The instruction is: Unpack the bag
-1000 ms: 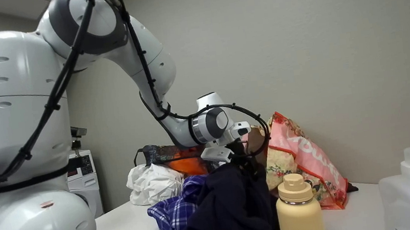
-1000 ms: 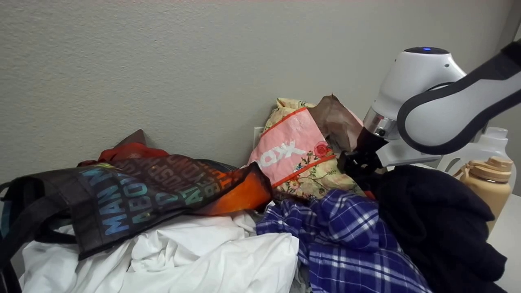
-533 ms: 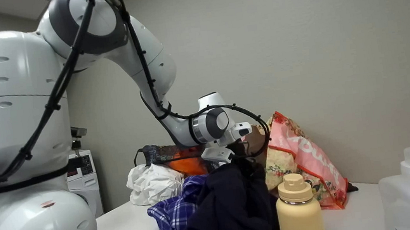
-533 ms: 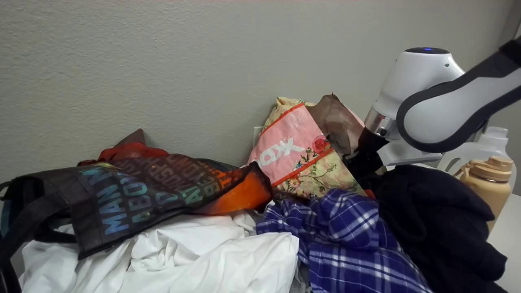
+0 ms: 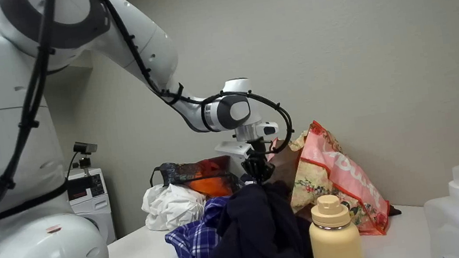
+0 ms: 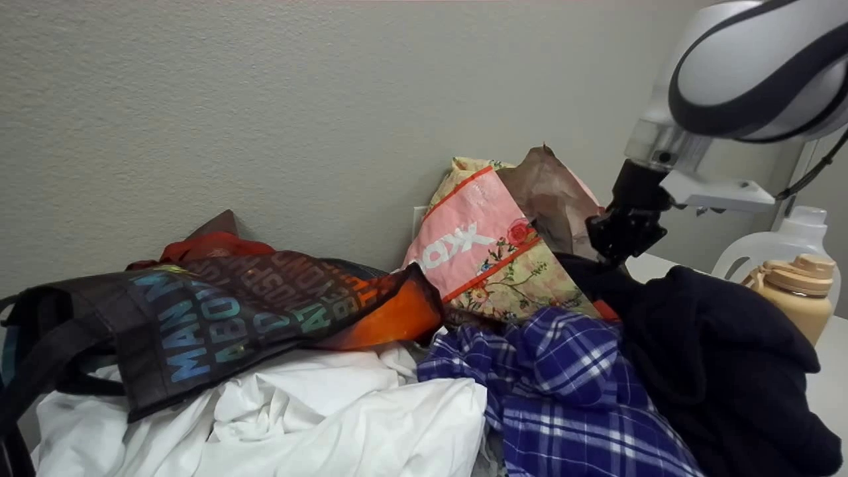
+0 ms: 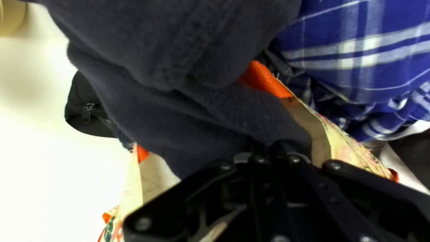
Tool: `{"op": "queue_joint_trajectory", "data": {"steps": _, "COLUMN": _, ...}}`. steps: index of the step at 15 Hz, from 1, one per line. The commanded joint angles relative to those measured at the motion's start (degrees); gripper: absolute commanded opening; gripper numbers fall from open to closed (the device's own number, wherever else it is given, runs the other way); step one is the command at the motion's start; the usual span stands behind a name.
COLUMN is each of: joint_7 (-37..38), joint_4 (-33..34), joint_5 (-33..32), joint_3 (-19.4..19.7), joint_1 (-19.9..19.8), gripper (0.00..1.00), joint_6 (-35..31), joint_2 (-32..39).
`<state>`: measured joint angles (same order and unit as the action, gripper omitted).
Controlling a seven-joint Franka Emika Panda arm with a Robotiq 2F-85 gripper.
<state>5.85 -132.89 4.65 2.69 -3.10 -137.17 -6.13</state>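
Handling the floral bag [image 6: 513, 281]: probably light and limp, its thin sides apt to slide or fold when tugged.
Bag's place: on the surface [image 5: 144, 253], slumped near the wall [image 5: 357, 65], partly behind the tan bottle [image 5: 336, 243] in an exterior view.
Pincer [image 7: 268, 155]: clenched, tips together at the navy garment [image 7: 181, 114]; whether a fold is caught cannot be told.
Navy garment: thick, soft-looking, lying across the bag's orange-red rim [image 7: 268, 80]; its drag could pull the bag along.
Best hold: a raised fold of garment just inside the rim; for steadying the bag, the rim itself.
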Motion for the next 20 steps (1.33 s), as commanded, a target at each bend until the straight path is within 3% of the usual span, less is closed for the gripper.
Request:
{"op": "queue_joint_trajectory", "data": {"steps": 1, "joint_7": -4.55, "joint_4": -1.05, "joint_5": 4.62, "joint_3": 1.99, "joint_1": -0.38, "gripper": 0.05, "joint_6": 9.23, "joint_2": -10.68}}
{"op": "queue_joint_trajectory", "data": {"steps": 9, "joint_7": -21.05, "joint_4": 1.21, "joint_5": 20.03, "joint_3": 12.08, "joint_1": 1.03, "gripper": 0.05, "joint_6": 29.33, "joint_2": -24.77}}
{"op": "queue_joint_trajectory", "data": {"steps": 15, "joint_7": -28.31, "joint_4": 1.59, "joint_5": 34.94, "joint_3": 18.52, "joint_1": 0.85, "gripper": 0.03, "joint_6": 30.27, "joint_2": -28.79}}
{"op": "queue_joint_trajectory", "data": {"steps": 20, "joint_7": -35.62, "joint_4": 2.36, "joint_5": 49.63, "joint_3": 20.33, "joint_1": 1.16, "gripper": 0.03, "joint_6": 30.77, "joint_2": -28.18}}
